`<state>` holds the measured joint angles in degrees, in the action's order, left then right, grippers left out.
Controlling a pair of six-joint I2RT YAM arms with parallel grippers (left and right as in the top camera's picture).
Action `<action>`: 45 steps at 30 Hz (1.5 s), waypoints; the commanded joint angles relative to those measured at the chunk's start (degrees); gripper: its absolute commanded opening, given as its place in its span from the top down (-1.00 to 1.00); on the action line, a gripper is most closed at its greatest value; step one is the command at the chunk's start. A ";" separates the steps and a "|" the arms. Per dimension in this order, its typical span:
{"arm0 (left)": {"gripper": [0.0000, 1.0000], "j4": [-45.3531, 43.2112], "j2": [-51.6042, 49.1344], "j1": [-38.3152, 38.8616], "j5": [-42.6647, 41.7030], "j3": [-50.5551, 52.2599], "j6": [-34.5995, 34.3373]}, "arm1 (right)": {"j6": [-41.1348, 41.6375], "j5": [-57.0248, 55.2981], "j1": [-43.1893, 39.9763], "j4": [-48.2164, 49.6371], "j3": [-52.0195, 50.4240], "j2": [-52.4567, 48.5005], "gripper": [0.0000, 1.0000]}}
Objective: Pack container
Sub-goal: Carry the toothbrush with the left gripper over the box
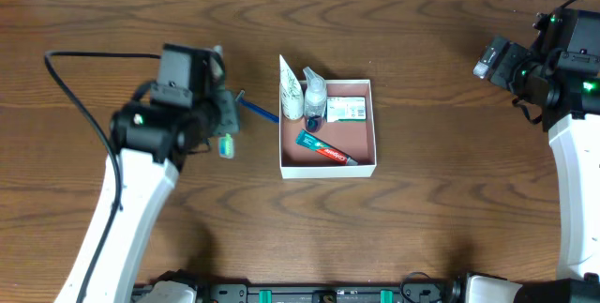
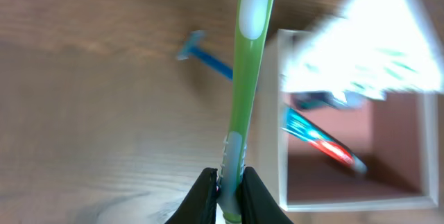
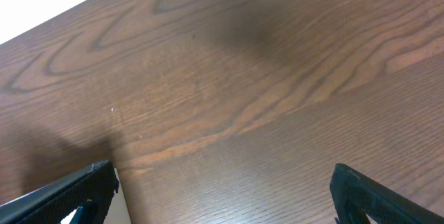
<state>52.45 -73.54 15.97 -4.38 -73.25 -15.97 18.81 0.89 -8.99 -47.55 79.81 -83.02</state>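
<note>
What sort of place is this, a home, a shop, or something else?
Most likely a robotics lab or test bench, not a home: a left arm and a right arm stand at a wooden table, with toiletries in a small cardboard container.

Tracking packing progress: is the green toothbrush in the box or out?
Out. The left fingers pinch the toothbrush over the wooden table, left of the box, clear of its walls.

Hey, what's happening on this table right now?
The left gripper is shut on a green toothbrush, just left of the container. A blue razor lies on the wood between them. The container already holds a toothpaste tube and small bottles. The right gripper sits open at the far right, holding nothing.
</note>
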 commanded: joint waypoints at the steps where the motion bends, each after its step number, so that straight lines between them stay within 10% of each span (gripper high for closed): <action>1: 0.78 -0.44 2.91 5.64 -0.72 -0.98 5.97 | -0.66 0.20 -0.33 -0.04 0.72 0.15 -0.99; 18: 0.66 -9.60 -2.19 32.59 14.62 -0.96 9.64 | -0.66 0.20 -0.33 -0.07 0.72 0.15 -0.98; 45: 0.68 -14.86 -16.35 33.81 17.90 -0.98 14.27 | -0.66 0.20 -0.33 -0.07 0.70 0.15 -0.98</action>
<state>37.45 -90.26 49.67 12.45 -73.28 -1.45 18.81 0.89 -8.99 -47.55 79.81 -83.02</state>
